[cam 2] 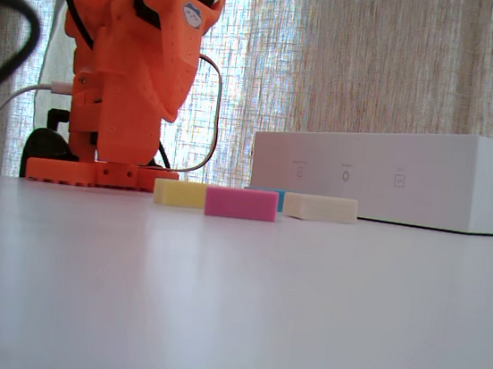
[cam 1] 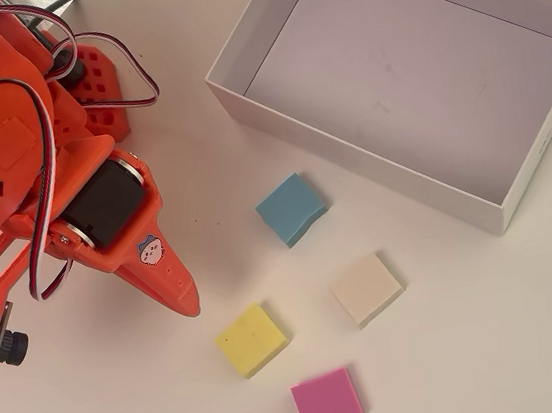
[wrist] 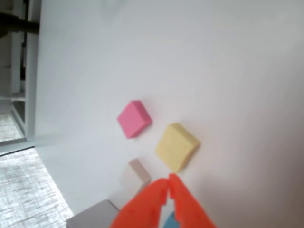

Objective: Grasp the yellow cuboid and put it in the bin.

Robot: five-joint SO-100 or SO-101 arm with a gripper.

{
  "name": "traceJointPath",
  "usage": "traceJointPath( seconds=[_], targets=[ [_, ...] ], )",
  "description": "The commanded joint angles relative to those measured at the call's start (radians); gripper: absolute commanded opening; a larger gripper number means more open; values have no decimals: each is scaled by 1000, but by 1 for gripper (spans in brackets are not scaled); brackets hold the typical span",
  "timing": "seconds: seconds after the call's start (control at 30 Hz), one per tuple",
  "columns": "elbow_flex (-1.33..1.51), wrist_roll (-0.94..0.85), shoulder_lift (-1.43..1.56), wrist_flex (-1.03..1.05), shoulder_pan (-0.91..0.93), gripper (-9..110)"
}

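Just ahead of closed jaws (wrist: 167,183): yellow cuboid (wrist: 176,146), untouched, on table.

No readable words or numbers anywhere. The arm (cam 1: 104,202) carries a small cartoon-face sticker (cam 1: 148,248) just behind the claw (cam 1: 189,303), no lettering on it. Away from the claw, the bin (cam 2: 391,175) side wall shows tiny grey marks, too small to read.

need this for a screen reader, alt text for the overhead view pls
An orange gripper, jaws together, hangs above a white table left of the yellow cuboid. Blue, cream and pink blocks lie nearby; the empty bin sits upper right.
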Motion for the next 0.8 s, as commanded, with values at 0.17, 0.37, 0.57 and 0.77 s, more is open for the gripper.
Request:
traceJointPath(
  seconds=[0.17, 0.37, 0.57, 0.77],
  targets=[
    [-8, -3, 6, 2, -5, -8],
    [-8, -2, 6, 2, 3, -8],
    [-9, -23, 6, 14, -20, -8],
    [-77, -25, -121, 87, -26, -8]
  ],
)
